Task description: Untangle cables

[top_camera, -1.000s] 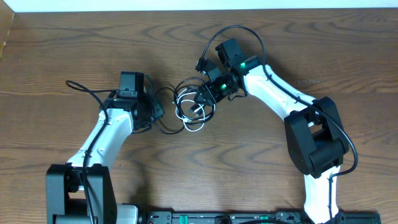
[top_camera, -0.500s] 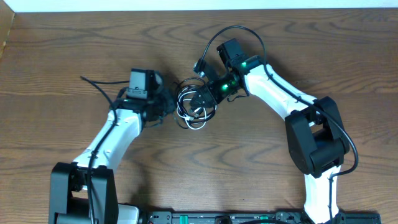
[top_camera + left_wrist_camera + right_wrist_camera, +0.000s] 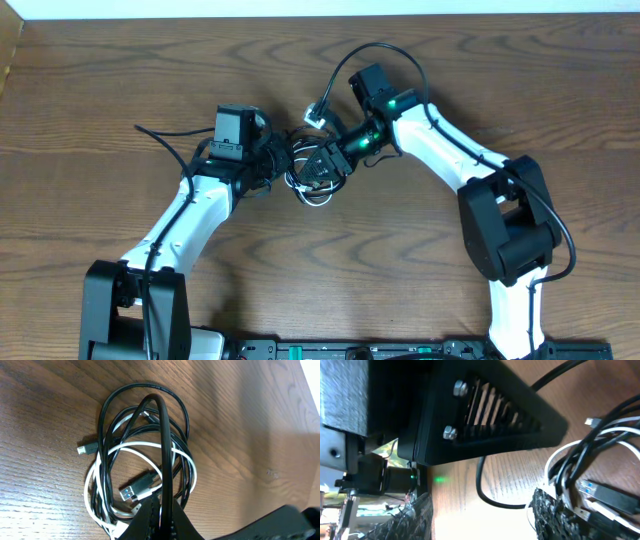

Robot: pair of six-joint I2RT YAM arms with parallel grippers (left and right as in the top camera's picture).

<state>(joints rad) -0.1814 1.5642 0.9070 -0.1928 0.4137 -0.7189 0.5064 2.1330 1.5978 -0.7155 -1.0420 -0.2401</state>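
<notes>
The cables lie tangled in one bundle on the table's middle: a black cable (image 3: 297, 150) in several loops and a white cable (image 3: 318, 197) wound through it. In the left wrist view my left gripper (image 3: 162, 506) is shut on one curving strand of the black cable (image 3: 163, 450), with the white cable (image 3: 135, 446) looped beneath it and a USB plug (image 3: 137, 491) just ahead. My left gripper (image 3: 275, 160) meets the bundle from the left. My right gripper (image 3: 322, 165) stands over the bundle from the right, open (image 3: 480, 520), with a black cable strand (image 3: 487, 497) curving between its fingers.
The two grippers nearly touch; the left gripper's body (image 3: 470, 410) fills the top of the right wrist view. A thick black arm wire (image 3: 160, 135) trails left of the left arm. Another (image 3: 385, 48) arches over the right wrist. Bare wooden table (image 3: 500, 80) surrounds the bundle.
My left arm moved right to the bundle and its gripper shut on a black strand. My right gripper opened wider and stayed over the bundle.
</notes>
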